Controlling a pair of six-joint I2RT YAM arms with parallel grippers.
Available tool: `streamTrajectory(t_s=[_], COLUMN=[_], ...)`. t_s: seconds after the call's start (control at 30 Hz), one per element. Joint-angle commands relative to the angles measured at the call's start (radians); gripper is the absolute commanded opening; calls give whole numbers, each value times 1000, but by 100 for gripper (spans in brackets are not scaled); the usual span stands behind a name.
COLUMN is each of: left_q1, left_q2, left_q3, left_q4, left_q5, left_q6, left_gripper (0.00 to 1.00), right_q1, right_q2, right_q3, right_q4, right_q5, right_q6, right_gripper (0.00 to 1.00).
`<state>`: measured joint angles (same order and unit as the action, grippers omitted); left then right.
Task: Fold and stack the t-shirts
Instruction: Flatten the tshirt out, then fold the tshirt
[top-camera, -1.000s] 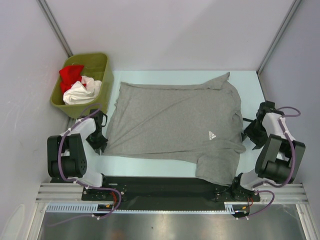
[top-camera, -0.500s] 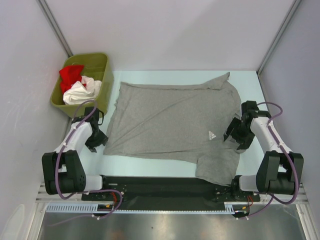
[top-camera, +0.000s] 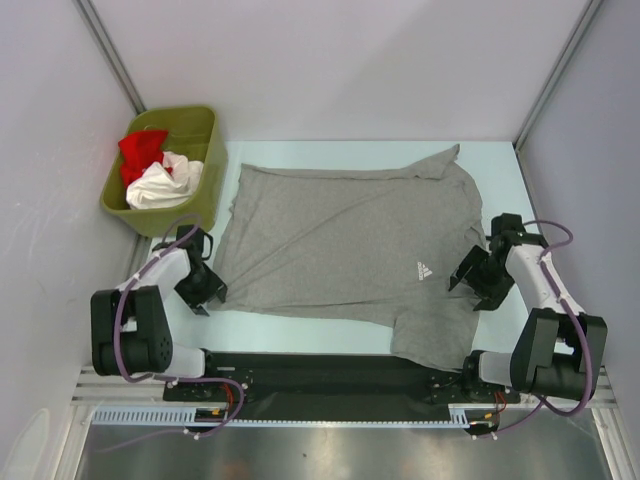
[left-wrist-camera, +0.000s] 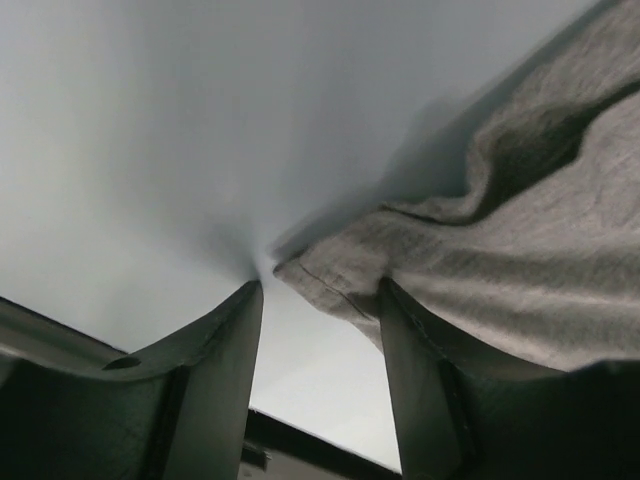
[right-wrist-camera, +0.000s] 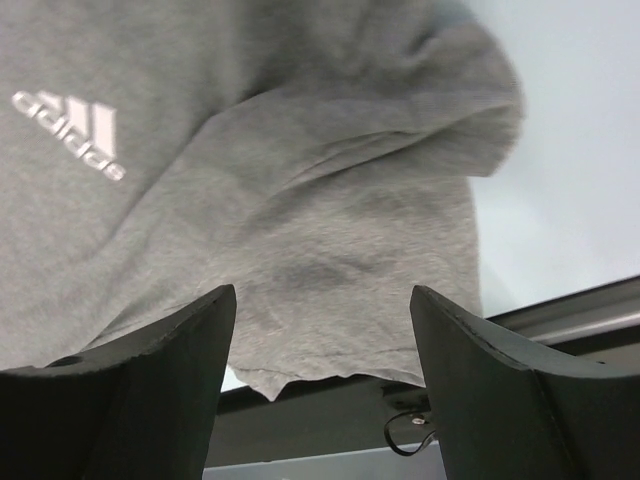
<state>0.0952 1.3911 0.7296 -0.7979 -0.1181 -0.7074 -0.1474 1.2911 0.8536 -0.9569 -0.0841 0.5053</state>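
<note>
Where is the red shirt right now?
In the top view, the red t-shirt lies in the olive-green bin at far left, beside a crumpled white t-shirt, left of the spread grey t-shirt.

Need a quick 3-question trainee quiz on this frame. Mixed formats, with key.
1. True or false: the grey t-shirt is already folded.
2. What lies in the green bin? A) a red t-shirt and a white t-shirt; B) a folded stack; C) nothing.
3. Fill in: the left gripper and right gripper both have their jaws ____.
Key: 1 false; 2 A; 3 open.
</note>
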Motion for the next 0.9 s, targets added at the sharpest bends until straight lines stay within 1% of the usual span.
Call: streamTrajectory(t_s=[0.0,0.1,0.13,0.17,0.33,0.37,0.4,0.43,0.53,0.6,0.67,0.7,0.73,0.8,0.83,0.87], left_q1=[15,23,23,24,24,24,23,24,24,21,21,20,18,20,20,20], left_q2=[58,89,94,100,126,122,117,100,66,42,33,31,31,23,22,19], left_q3=[-19,-15,-13,-10,27,31,36,36,39,48,57,60,62,60,59,59], left_q4=[17,35,39,54,78,83,86,88,98,103,111,109,109,109,111,111], left_q5=[12,-20,-25,-29,-26,-26,-23,-20,-2,11,24,28,32,35,35,32], left_q6=[-18,-3,6,11,43,48,58,62,74,82,86,89,89,91,94,95], left_gripper=[54,43,33,28,8,6,2,0,0,0,0,0,0,0,0,0], right_q1=[-47,-93,-103,-112,-126,-130,-133,-139,-162,-167,-169,-169,-170,-170,-172,-172], right_q2=[-4,14,19,22,48,51,53,51,43,33,27,28,28,46,54,62], right_q3=[-7,7,15,21,51,45,38,16,-7,-25,-36,-36,-34,-31,-31,-31], right_q4=[13,20,20,21,6,0,-8,-9,-14,-26,-35,-37,-37,-36,-36,-33], right_q5=[40,43,43,47,52,49,47,46,26,33,56,66,73,83,95,122], right_q6=[3,-11,-13,-19,-30,-28,-22,-19,-5,1,13,19,25,33,33,32], right_gripper=[77,77,77,77,78,79,81,84,85,84,81,78,69,61,54,51])
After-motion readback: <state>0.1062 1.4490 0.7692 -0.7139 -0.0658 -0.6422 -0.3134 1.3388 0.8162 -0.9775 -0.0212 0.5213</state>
